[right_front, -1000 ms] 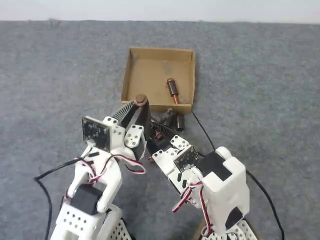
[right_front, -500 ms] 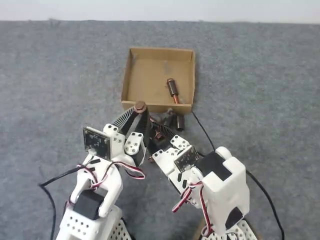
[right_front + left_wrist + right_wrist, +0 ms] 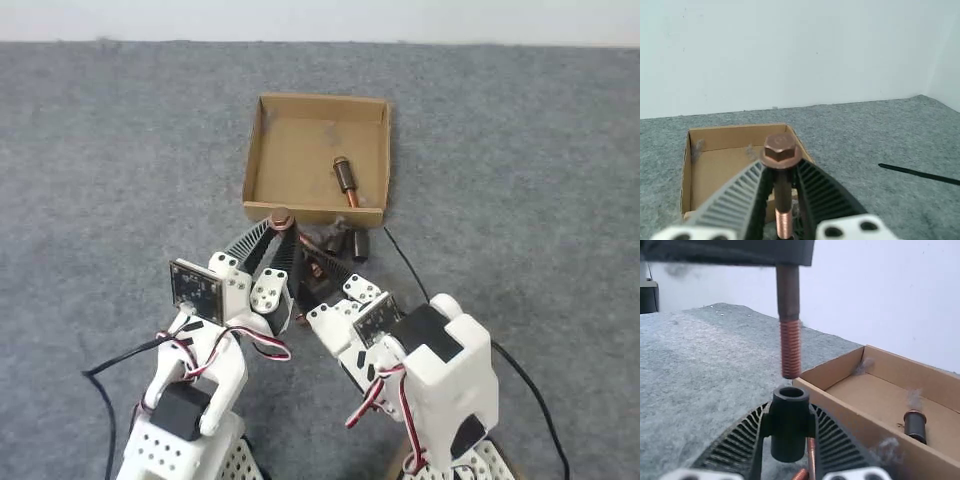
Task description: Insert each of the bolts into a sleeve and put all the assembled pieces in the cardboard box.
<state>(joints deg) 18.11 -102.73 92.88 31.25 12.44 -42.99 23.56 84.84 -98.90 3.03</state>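
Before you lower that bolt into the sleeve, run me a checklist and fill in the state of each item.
1. Grip on the bolt: ok. The left claw is shut on its shank, head up, thread down.
2. Grip on the sleeve: ok. The right claw holds it upright, bore facing up.
3. Thread tip over the bore: ok as seen from the right wrist view. Alignment in depth: cannot tell.
4. Tip and sleeve rim apart: ok. A gap shows, so nothing is inserted yet.
5. Room in the cardboard box: ok. One assembled piece lies inside, with bare floor beside it.
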